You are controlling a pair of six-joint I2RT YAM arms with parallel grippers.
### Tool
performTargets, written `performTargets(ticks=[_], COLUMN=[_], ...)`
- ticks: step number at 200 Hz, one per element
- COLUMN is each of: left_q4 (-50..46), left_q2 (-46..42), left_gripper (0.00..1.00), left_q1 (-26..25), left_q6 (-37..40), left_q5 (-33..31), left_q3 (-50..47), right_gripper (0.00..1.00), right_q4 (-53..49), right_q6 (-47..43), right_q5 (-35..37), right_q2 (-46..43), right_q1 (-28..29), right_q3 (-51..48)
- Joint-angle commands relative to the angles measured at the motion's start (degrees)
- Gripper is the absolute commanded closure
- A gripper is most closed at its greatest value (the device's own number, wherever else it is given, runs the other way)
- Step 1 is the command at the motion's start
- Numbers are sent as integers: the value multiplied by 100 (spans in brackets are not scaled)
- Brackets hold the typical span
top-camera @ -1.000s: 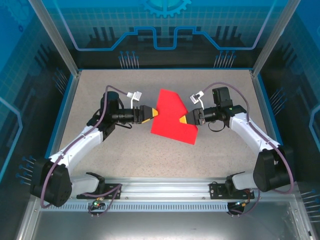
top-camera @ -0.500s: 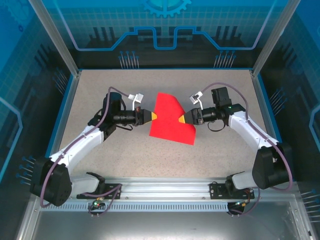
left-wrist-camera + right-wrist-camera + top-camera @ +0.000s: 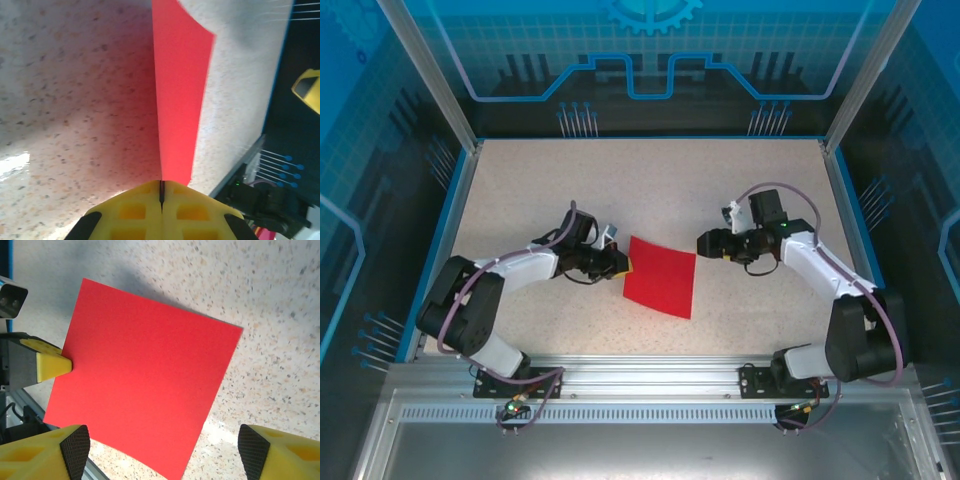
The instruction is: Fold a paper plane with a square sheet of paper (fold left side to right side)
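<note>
The square sheet of paper is bright red and lies unfolded, low over the speckled table, near the front middle. My left gripper is shut on the middle of its left edge. In the left wrist view the yellow fingers meet at the left gripper, and the sheet of paper runs away from them almost edge-on. My right gripper stands open just off the sheet's upper right corner, clear of it. In the right wrist view the sheet of paper lies ahead of the open right gripper, and the left gripper shows at its far edge. A paper plane is out of view.
The table has a blue raised rim on the left, back and right. A metal rail with both arm bases runs along the near edge. Frame posts stand at the back corners.
The sheet was held up between both grippers mid-table. It has come down and nearer the front. The right gripper opened, let go and drew back. The left gripper shut on the left edge.
</note>
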Motion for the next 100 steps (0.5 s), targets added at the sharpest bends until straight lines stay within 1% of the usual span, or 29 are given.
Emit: performTargets(ticks=[1, 13, 42, 64, 100], left_q4=[-333, -433, -652, -817, -1060], left_q2=[113, 67, -136, -233, -487], left_gripper=[100, 100, 100, 100, 100], left_q1=[-37, -45, -52, -54, -82], left_q6=[145, 145, 205, 199, 137], left_q5=[-379, -460, -551, -639, -942], left_q3=[165, 173, 182, 167, 94], right_gripper=[27, 32, 35, 39, 39], right_q4=[495, 688, 1022, 923, 1095], right_q6=[403, 530, 714, 806, 818], right_q5=[184, 135, 246, 658, 591], right_q2=[296, 524, 1145, 1659, 2319], right_q1=[305, 472, 891, 1075, 1231], right_q3=[-57, -57, 200, 499, 830])
